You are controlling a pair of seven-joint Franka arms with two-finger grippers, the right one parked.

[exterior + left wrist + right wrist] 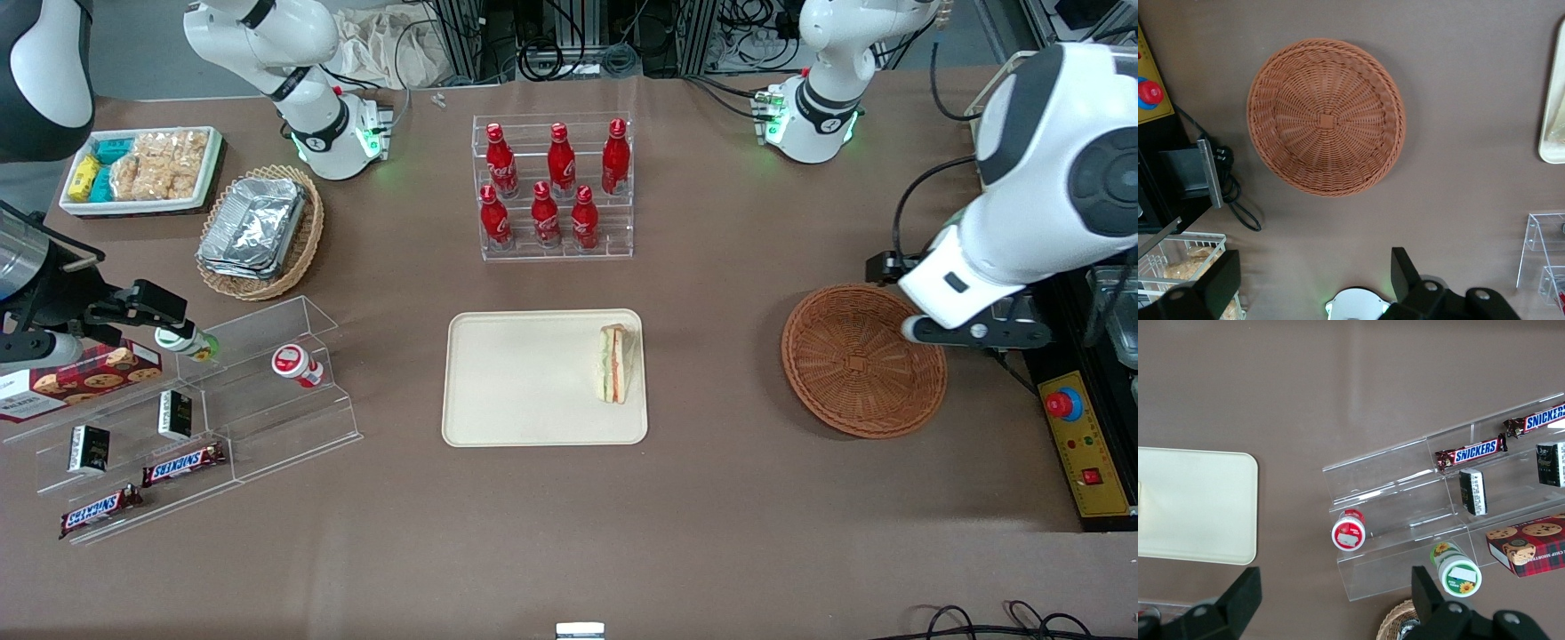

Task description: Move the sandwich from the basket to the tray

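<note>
The sandwich (pixel 615 363), a white wedge with orange and green layers, lies on the beige tray (pixel 533 378) near the tray edge that faces the basket. The round reddish-brown wicker basket (pixel 862 360) holds nothing. My left gripper (pixel 969 333) hangs above the table beside the basket's rim, toward the working arm's end. In the left wrist view the gripper (pixel 1315 273) is open, its black fingers (pixel 1405 270) wide apart with nothing between them. That view looks down on the empty basket (pixel 1327 117) and shows one rounded edge of the tray (pixel 1553 127).
A clear rack of red bottles (pixel 553 187) stands farther from the front camera than the tray. A yellow box with a red stop button (pixel 1080 444) lies beside the basket. An acrylic snack shelf (pixel 178 418), an oval foil-tray basket (pixel 258 233) and a white snack tray (pixel 142 169) sit toward the parked arm's end.
</note>
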